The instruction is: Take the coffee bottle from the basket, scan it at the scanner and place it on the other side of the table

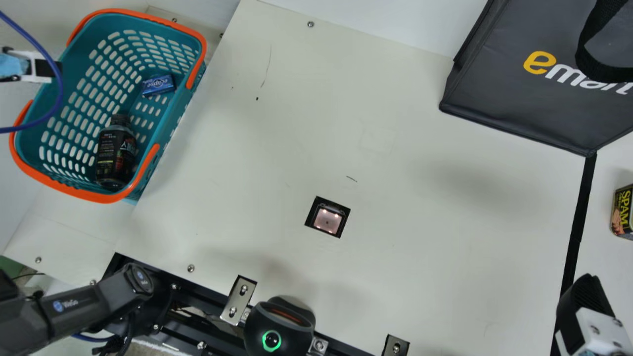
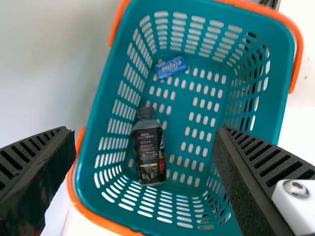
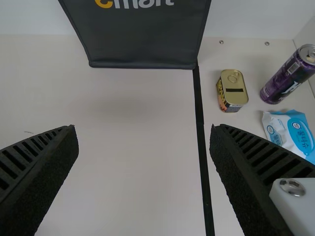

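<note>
At the left edge of the main view, my left gripper [image 1: 43, 69] hangs at the side of the teal basket [image 1: 170, 113]. The coffee bottle [image 1: 116, 153], dark with a black cap, lies inside it. From the left wrist, my left gripper [image 2: 144, 133] is open above the basket [image 2: 275, 64], its fingers wide apart and clear of the bottle [image 2: 148, 155]. The scanner [image 1: 327, 219] is a lit square window in the table. At the main view's lower right is my right gripper [image 1: 586, 301]; in the right wrist view the gripper [image 3: 143, 130] stands open, holding nothing.
A blue packet [image 1: 158, 85] shares the basket. A dark bag [image 1: 519, 89] stands at the back right. Past the black strip [image 3: 201, 123] are a SPAM can [image 3: 232, 91], a purple can [image 3: 289, 74] and a blue-white pack [image 3: 290, 132]. A round device [image 1: 279, 326] sits at the near edge.
</note>
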`<state>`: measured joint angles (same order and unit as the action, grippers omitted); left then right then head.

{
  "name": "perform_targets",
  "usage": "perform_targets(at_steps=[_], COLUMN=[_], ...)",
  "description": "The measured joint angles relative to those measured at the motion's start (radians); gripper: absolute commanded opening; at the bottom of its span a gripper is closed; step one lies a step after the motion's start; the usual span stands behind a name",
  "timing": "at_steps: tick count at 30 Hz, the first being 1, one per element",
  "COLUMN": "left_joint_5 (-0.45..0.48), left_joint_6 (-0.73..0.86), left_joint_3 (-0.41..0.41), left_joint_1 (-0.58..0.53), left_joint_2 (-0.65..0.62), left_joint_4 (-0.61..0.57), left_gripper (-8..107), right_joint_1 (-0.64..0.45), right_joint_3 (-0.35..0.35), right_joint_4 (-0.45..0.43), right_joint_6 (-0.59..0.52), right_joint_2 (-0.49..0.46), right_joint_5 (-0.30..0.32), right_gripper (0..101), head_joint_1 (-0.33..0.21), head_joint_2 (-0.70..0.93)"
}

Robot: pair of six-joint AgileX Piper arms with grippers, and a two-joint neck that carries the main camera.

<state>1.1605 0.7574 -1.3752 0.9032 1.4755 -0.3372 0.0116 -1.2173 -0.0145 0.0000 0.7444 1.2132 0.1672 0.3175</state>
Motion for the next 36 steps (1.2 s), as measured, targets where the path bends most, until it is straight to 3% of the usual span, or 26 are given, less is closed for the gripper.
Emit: perform_targets(at_steps=[15, 36], left_joint_5=[-0.08, -0.391], left_joint_6=[-0.09, -0.319], left_joint_3=[0.069, 0.198], left_joint_1=[-0.128, -0.279], left_joint_2=[0.13, 0.315], left_joint_4=[0.035, 0.148], left_gripper=[90, 90], right_joint_1=[0.0, 0.0], right_joint_3=[0.0, 0.0], right_joint_4=[0.0, 0.0], right_joint_6=[0.0, 0.0], right_joint_2=[0.0, 0.0], right_joint_5=[0.0, 0.001], right_gripper=[95, 95], head_joint_1=[0.0, 0.0], head_joint_2=[0.002, 0.0])
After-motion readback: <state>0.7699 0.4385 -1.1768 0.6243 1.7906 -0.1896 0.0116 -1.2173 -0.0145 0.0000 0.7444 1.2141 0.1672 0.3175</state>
